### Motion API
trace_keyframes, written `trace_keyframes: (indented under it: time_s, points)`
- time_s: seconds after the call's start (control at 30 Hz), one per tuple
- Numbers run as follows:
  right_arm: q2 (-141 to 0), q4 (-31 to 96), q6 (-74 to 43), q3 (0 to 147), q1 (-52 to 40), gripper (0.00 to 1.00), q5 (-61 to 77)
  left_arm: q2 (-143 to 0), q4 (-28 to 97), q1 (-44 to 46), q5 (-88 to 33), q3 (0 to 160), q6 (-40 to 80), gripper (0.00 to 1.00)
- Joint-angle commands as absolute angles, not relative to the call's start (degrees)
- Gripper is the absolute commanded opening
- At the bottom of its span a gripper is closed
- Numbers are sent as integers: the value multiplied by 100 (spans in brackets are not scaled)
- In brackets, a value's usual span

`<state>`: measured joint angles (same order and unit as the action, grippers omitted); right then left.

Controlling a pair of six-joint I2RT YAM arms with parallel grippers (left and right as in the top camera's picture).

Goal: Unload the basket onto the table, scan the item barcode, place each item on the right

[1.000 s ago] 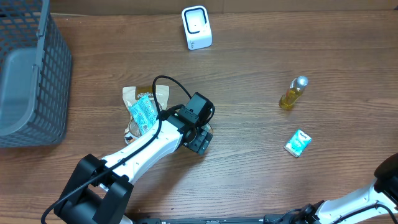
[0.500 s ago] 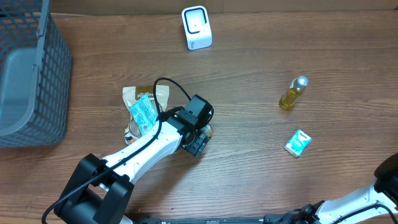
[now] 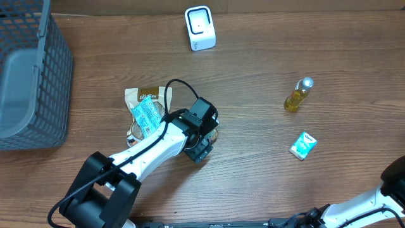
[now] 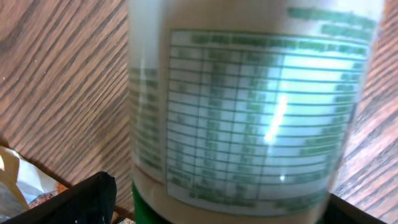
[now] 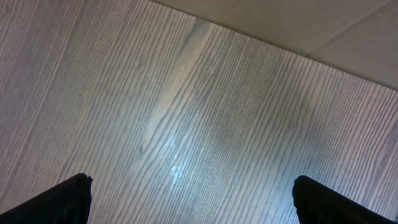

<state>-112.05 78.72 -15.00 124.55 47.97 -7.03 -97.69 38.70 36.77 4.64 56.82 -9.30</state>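
Note:
A round bottle [image 4: 249,112] with a pale label of green print and a green cap fills the left wrist view. It lies on the wood between the jaws of my left gripper [image 4: 224,208]. A thin strip of table shows between the left finger [image 4: 81,199] and the bottle, so the jaws stand open around it. From above, the left gripper [image 3: 201,144] covers most of the bottle [image 3: 214,134]. The white scanner [image 3: 200,28] stands at the far edge. My right gripper [image 5: 194,193] is open over bare table, and from above only its arm [image 3: 392,180] shows.
A pile of snack packets [image 3: 147,111] lies just left of the left gripper. A grey mesh basket [image 3: 31,76] stands at the far left. On the right are a small yellow bottle [image 3: 297,95] and a teal box [image 3: 303,145].
The left gripper has shifted slightly toward the front of the table and turned a little over the bottle. The right arm has not moved.

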Motion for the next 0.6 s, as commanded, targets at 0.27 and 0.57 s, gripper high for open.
trace_keyframes:
  time_s: [0.27, 0.57]
  points:
    - [-11122, 7854, -1498, 12510, 4801, 100, -740, -9791, 3892, 3717, 189, 5640, -1135, 67]
    - [-11124, 7854, -1498, 12510, 4801, 100, -740, -9209, 4464, 3715, 207, 6080, -917, 66]
